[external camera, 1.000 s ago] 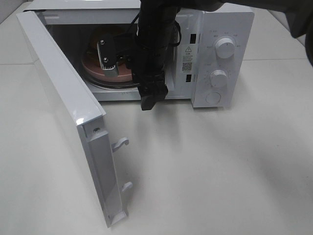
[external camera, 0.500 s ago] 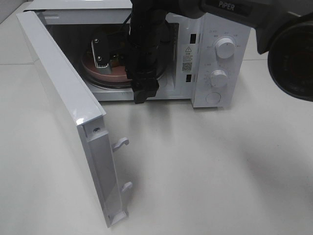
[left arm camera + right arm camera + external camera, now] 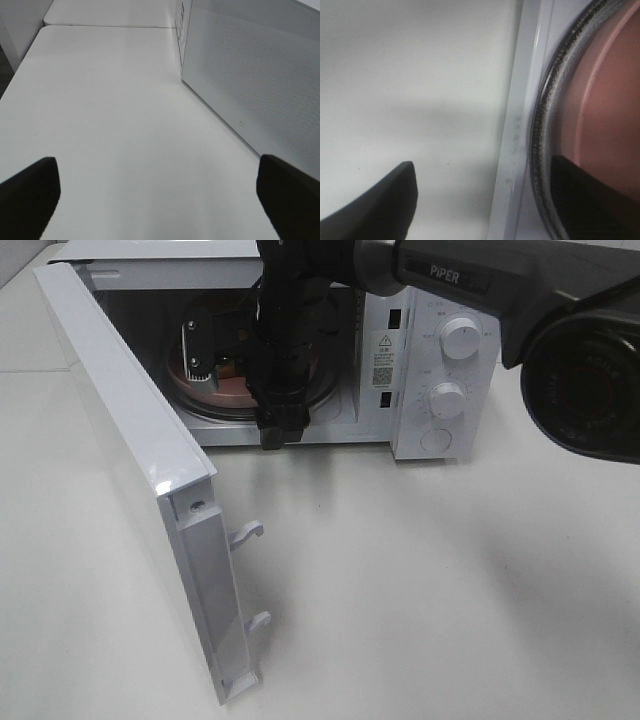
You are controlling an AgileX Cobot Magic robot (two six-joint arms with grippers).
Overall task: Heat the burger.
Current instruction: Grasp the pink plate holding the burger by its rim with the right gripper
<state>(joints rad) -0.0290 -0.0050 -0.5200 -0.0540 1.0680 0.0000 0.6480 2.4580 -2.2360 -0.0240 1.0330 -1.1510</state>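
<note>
Left gripper (image 3: 156,162) is held over the table (image 3: 110,100) beside the open microwave door (image 3: 130,430), jaws wide, nothing gripped. Inside the microwave (image 3: 415,430) the burger (image 3: 229,370) is seen only as a brown patch on the pink plate (image 3: 215,392), mostly hidden by the right arm (image 3: 285,340). Right gripper (image 3: 481,165) is spread wide above the glass turntable (image 3: 542,125) rim, empty.

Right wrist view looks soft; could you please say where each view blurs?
Right wrist view: right fingers and pink plate are blurred. Left wrist view: left fingers blurred, microwave door sharper. Exterior high view: near arm housing out of focus.
</note>
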